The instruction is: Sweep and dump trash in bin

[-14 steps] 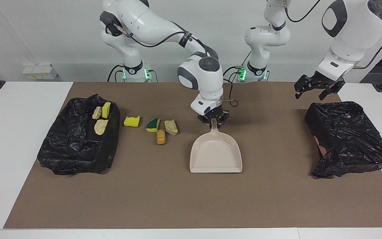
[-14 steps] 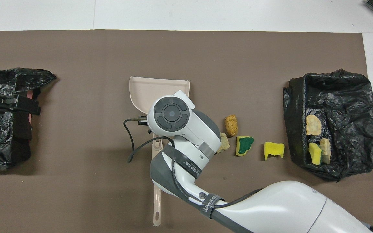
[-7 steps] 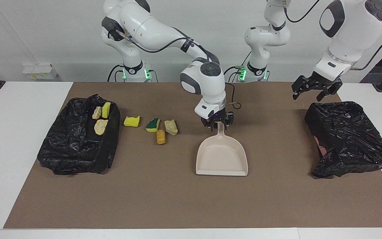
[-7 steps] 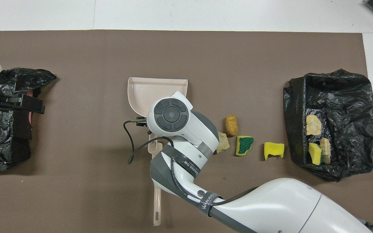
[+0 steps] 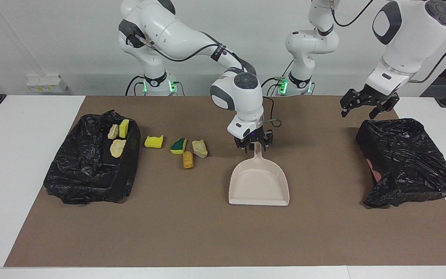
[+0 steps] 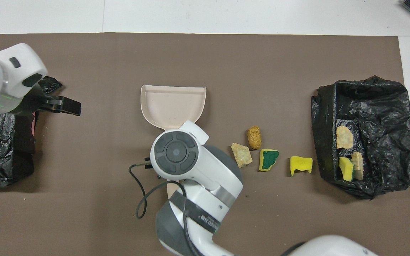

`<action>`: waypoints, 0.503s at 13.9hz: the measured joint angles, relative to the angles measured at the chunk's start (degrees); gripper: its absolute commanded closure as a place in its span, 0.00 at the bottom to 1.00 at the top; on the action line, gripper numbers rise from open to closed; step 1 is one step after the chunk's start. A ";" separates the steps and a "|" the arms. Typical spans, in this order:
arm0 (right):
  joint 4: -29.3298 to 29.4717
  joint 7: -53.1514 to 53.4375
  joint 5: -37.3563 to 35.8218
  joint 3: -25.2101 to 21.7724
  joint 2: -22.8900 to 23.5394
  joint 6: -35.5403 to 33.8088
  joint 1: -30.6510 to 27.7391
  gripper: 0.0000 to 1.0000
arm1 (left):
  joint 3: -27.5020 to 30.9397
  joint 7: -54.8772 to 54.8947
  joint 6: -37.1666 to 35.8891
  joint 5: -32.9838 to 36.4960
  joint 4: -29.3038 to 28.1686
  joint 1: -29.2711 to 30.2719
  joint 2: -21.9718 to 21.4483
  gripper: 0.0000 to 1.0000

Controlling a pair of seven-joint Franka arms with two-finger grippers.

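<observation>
Standing across the bench (image 5: 21, 174) from the robots and reading along it, I first meet a black-bagged bin (image 5: 87, 174) at the right arm's end of the brown mat (image 5: 192, 232). Three scraps of the trash (image 5: 118, 148) lie in it: two tan lumps and a yellow sponge chunk (image 5: 124, 128). Four more scraps rest on the mat beside that bin: a yellow sponge piece (image 5: 153, 142), a green-topped sponge (image 5: 178, 145), an orange bread-like lump (image 5: 187, 159) and a tan lump (image 5: 199, 148).

Next comes the beige dustpan (image 5: 259, 184), flat on the mat at the middle, its handle pointing toward the robots. The right hand (image 5: 253, 143) is rising above that handle; its fingers stand apart on either side, released rather than clamped.

Toward the left arm's end, the left hand (image 5: 366, 106) hangs in the air above the mat's edge, fingers spread and holding nothing. Just beside it lies a second black-bagged bin (image 5: 405, 162), with a bit of pink showing at its edge.
</observation>
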 measured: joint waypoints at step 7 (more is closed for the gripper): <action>-18.83 0.11 6.62 5.50 -8.01 8.46 0.31 0.00 | -0.23 -8.59 7.73 -0.12 -2.41 -12.23 8.46 0.00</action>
